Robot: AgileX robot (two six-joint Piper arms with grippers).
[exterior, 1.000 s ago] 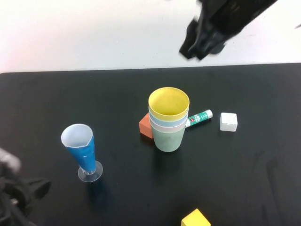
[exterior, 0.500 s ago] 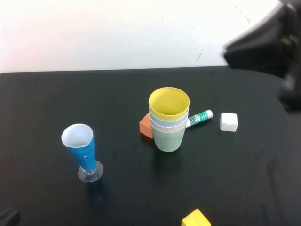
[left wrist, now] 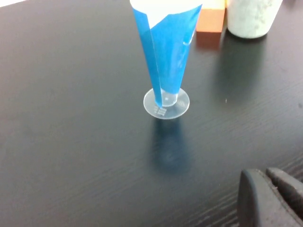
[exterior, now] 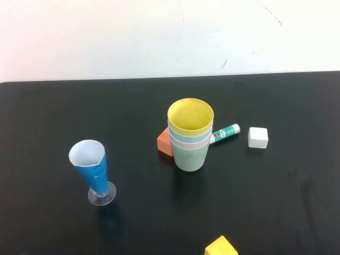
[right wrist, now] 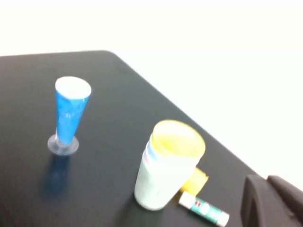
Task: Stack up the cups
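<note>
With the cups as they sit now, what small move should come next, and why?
Probably none beyond parking: the yellow cup sits nested atop the stack, green cup at the bottom. The left end effector is shut, near the blue cone glass; the right end effector is shut, clear of the stack.

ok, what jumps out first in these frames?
The cup stack at mid-table, yellow cup on top, green cup at the bottom. Left of it stands a blue cone glass. Neither arm is in the high view; left gripper and right gripper show shut in the wrist views.

No legible txt; glue stick [exterior: 224,133] label print too small.
</note>
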